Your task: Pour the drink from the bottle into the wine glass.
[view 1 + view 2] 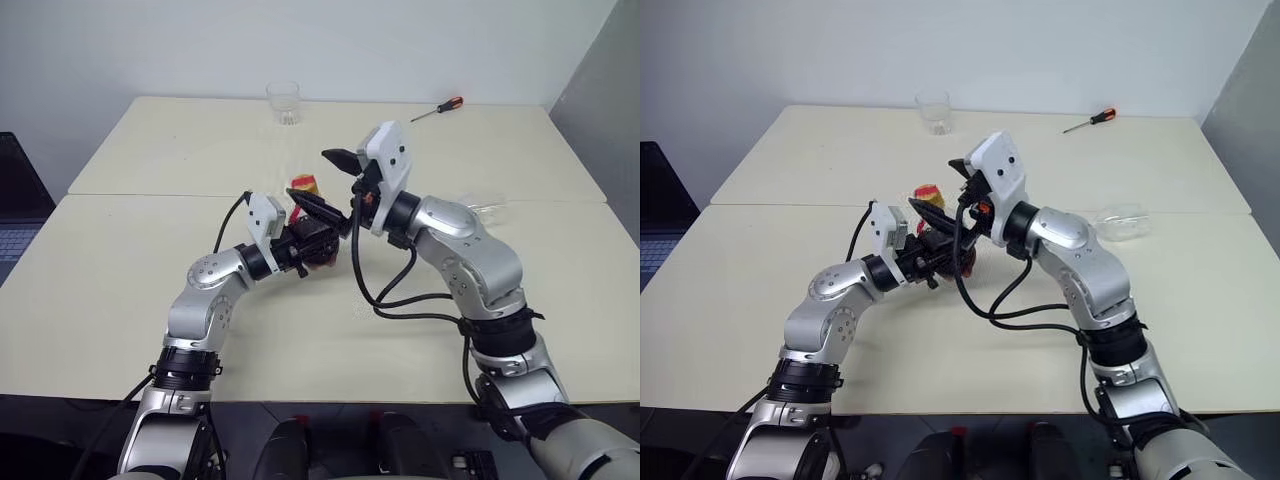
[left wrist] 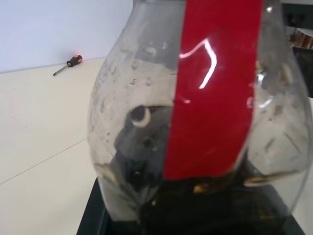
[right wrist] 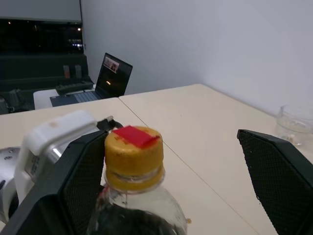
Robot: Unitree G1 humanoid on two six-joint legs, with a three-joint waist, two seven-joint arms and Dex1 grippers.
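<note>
Left hand (image 1: 318, 228) grips bottle (image 3: 134, 196) — right hand (image 1: 345, 175) spread around cap (image 3: 134, 152).

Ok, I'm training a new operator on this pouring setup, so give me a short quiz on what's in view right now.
1. True or false: the bottle held by the left gripper is uncapped.
2. The right gripper is: A open, its fingers either side of the yellow cap; B shut on the cap; C resting on the table.
3. Which tool lies near the table's far edge?

Key: 1 false; 2 A; 3 the screwdriver.
</note>
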